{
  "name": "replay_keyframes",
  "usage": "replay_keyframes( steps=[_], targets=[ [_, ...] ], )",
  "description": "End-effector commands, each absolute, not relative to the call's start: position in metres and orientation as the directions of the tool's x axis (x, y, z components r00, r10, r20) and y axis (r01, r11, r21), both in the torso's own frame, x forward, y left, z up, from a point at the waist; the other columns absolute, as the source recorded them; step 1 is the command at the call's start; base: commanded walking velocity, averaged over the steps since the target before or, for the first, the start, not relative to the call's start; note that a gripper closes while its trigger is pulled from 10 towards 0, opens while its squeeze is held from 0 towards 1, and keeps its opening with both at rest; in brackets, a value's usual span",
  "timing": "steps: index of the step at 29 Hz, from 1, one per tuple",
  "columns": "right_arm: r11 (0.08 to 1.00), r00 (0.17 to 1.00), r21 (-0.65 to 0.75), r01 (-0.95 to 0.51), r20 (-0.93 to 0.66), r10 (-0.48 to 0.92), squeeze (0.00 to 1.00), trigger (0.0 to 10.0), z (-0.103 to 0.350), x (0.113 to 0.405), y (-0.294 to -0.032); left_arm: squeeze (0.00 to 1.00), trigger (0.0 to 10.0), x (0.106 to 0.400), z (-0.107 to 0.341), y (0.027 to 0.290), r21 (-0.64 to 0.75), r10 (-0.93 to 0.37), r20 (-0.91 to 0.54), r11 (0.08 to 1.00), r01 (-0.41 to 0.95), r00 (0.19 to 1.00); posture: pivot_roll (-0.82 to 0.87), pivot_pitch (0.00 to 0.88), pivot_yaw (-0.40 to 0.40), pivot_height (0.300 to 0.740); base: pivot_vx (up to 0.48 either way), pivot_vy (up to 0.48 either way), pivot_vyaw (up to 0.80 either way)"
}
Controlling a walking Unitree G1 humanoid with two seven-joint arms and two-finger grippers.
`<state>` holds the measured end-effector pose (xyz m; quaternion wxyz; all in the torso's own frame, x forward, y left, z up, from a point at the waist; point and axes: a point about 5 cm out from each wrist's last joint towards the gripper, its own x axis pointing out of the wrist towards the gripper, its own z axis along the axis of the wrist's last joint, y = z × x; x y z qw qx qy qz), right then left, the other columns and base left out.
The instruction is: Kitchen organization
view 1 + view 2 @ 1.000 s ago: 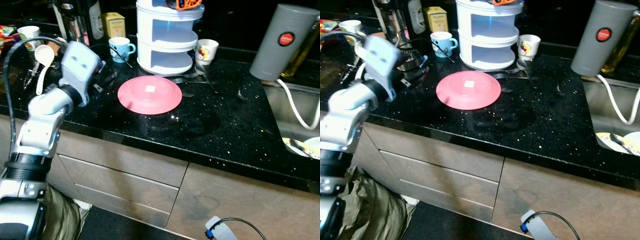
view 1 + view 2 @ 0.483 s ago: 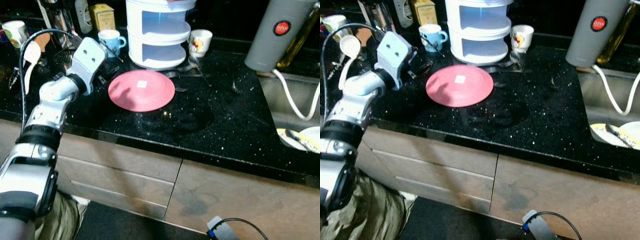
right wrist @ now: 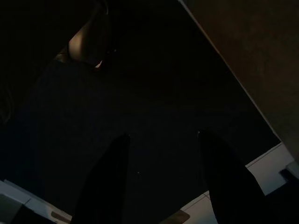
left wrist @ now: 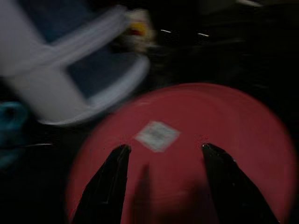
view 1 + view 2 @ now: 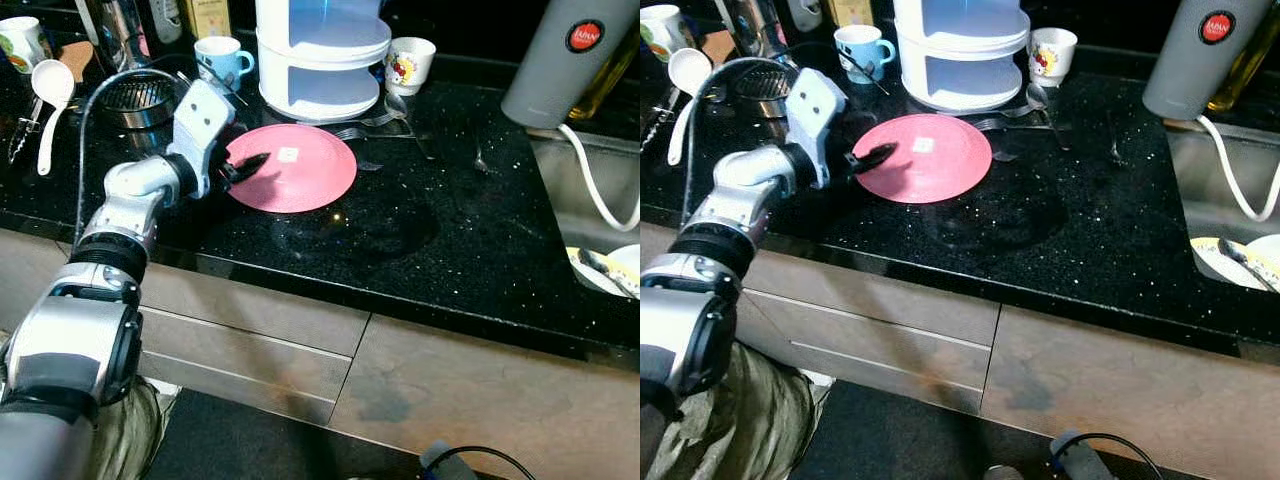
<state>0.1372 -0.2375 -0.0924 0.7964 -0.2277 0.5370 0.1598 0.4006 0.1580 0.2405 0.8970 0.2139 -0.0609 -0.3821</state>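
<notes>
A pink plate [image 5: 300,170] with a small white sticker lies flat on the black counter [image 5: 430,240], in front of a white tiered rack [image 5: 320,55]. My left gripper [image 5: 245,166] hovers at the plate's left edge, open, its fingertips [image 4: 120,154] over the plate [image 4: 187,154] with nothing between them. My right gripper [image 3: 161,140] hangs idle over a dark floor, open and empty.
A blue mug [image 5: 218,57] and a white patterned cup [image 5: 410,62] flank the rack. Forks [image 5: 350,130] lie at its base. A metal strainer [image 5: 135,98] and white ladle [image 5: 50,90] are on the left. A grey canister [image 5: 565,60] and a sink [image 5: 600,230] with dishes are on the right.
My left gripper has moved right and now reaches over the plate's left edge. The camera has shifted, too.
</notes>
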Motion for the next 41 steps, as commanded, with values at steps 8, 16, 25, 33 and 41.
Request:
replay_keyframes(
  steps=[8,16,25,33,41],
  targets=[
    [0.86,0.377,-0.193,-0.472,-0.926,-0.002,0.0,10.0,-0.093,0.136,-0.238,0.0,10.0,0.386,0.218,0.139,0.404,-0.863,-0.283,0.289,0.868,0.419,-0.11,0.101,0.011,0.74,0.0,0.0,0.0],
    [0.862,0.386,-0.196,-0.468,-0.923,-0.001,0.0,10.0,-0.093,0.139,-0.236,0.0,10.0,0.377,0.22,0.146,0.378,-0.883,-0.374,0.134,0.916,0.284,-0.1,0.091,0.015,0.74,0.0,0.0,0.0],
    [0.864,0.382,-0.194,-0.464,-0.924,-0.003,0.0,10.0,-0.093,0.138,-0.237,0.0,10.0,0.395,0.274,0.152,0.467,-0.839,-0.005,0.48,0.743,0.544,-0.1,0.091,0.012,0.74,0.0,0.0,0.0],
    [0.855,0.381,-0.21,-0.475,-0.925,-0.016,0.0,10.0,-0.093,0.134,-0.241,0.0,10.0,0.404,0.278,0.159,0.365,-0.751,0.07,0.632,0.684,0.656,-0.12,0.108,0.005,0.74,0.0,0.0,0.0],
    [0.854,0.366,-0.217,-0.473,-0.93,-0.033,0.0,10.0,-0.095,0.118,-0.25,0.0,10.0,0.41,0.273,0.163,0.247,-0.666,0.098,0.736,0.631,0.739,-0.17,0.163,-0.007,0.74,0.0,0.0,0.0]
  ],
)
